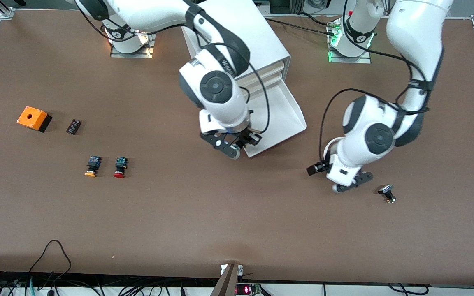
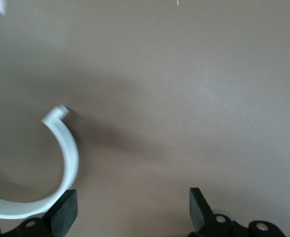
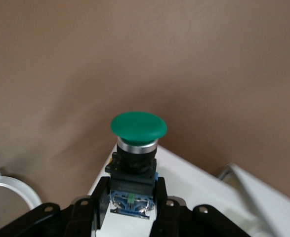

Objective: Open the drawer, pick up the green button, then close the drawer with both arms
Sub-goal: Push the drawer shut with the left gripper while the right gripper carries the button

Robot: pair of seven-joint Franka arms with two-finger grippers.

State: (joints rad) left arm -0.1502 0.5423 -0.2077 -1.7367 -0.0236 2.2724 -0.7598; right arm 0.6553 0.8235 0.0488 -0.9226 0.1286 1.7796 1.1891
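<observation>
Right tool [image 3: 130, 210] grips button [image 3: 137, 129] over drawer [image 1: 280, 113] | left tool [image 2: 130, 210] open

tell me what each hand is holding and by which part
The right hand holds the green button by its blue rear block, over the open drawer. The left hand is open and holds nothing.

right arm: reaching out from its base, elbow bent
right gripper [image 1: 237, 146]: pointing down, fingers [image 3: 99, 207] clamping a held part
left arm: bending low over the table
left gripper [image 1: 350, 185]: hanging with fingers [image 2: 65, 207] spread wide, holding nothing
</observation>
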